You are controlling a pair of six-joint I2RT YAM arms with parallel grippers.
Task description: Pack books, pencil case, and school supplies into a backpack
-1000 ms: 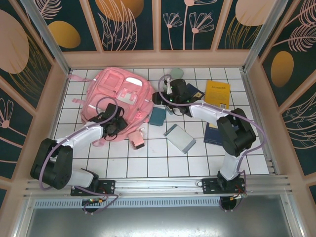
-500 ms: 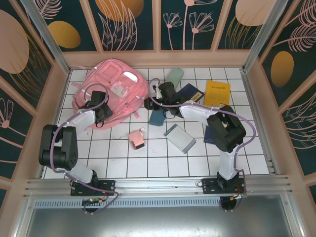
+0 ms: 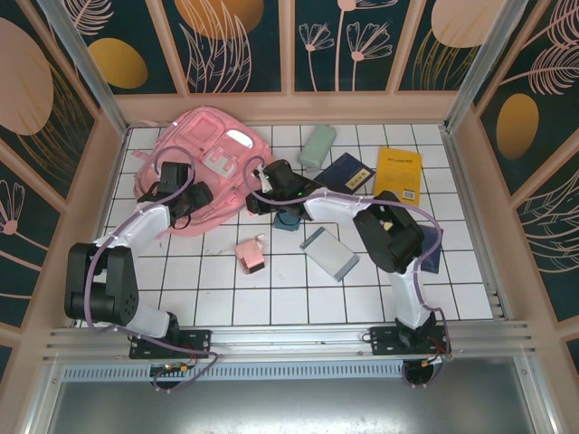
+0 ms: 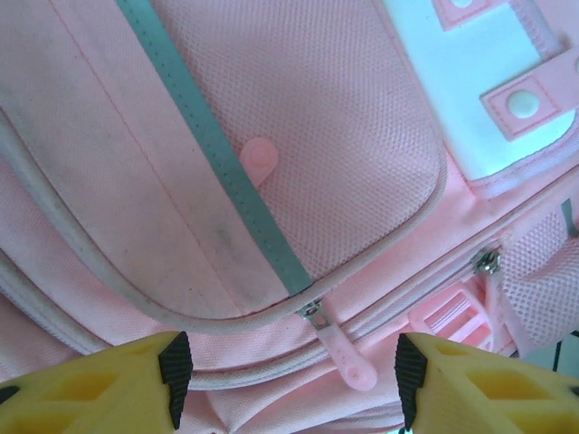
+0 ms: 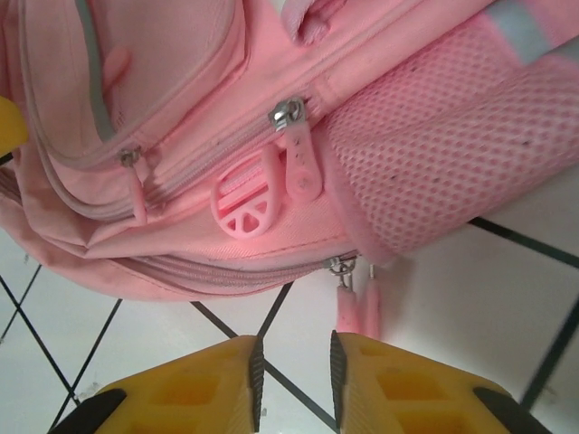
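Backpack (image 3: 213, 167) lies front-up at far left of the counter (image 3: 271, 289), zips closed. Books (image 3: 399, 172) and supplies (image 3: 328, 253) lie loose to its right.
Left tool (image 4: 289, 380): wide open, empty, over the front pocket (probably to steady the bag).
Right tool (image 5: 291, 371): narrow gap, nothing in it, just short of the zip pulls (image 5: 348, 312). It looks lined up to pinch them.

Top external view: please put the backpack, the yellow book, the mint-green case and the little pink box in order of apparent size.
1. backpack, by far the largest
2. yellow book
3. mint-green case, clearly smaller than the book
4. little pink box, the smallest
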